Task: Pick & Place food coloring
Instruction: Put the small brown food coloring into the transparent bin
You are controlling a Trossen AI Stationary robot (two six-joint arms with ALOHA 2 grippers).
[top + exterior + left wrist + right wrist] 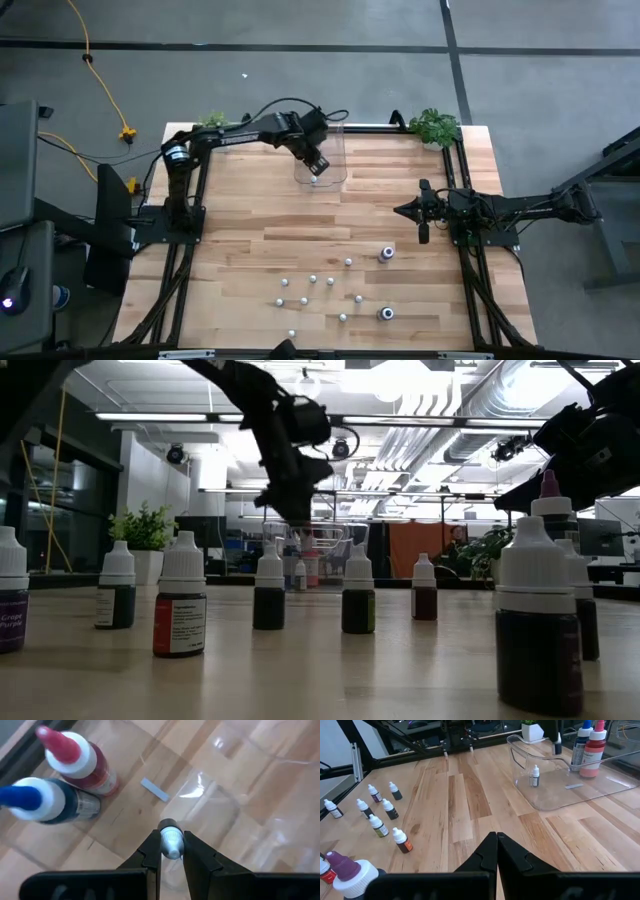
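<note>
Left gripper: at upper centre of the high view, reaching down into the clear plastic bin. In the left wrist view its fingers are nearly closed on a tiny white-capped bottle, pinched between them just above the bin floor.
Held bottle: small, cap pointing toward the wrist camera, gripped on both sides.
Bin contents: in the left wrist view, at upper left, a larger red bottle with a red tip and a larger dark bottle with a blue tip, side by side and touching; a small grey-blue strip lies on the bin floor near them. The right wrist view also shows one tiny bottle standing upright in the bin.
Right gripper: at right centre of the high view, over bare desk, well apart from the bin. In the right wrist view its fingers are pressed together with nothing between them.
Food coloring on the desk: a loose scatter of tiny white-capped bottles in the lower centre of the high view, with two slightly larger bottles, one to the right of the scatter and one lower down.
Low view: bottles stand upright in a row across the frame, among them one with an orange label at left and a large dark one at right.
Plants: two small green plants at the desk's far edge.
</note>
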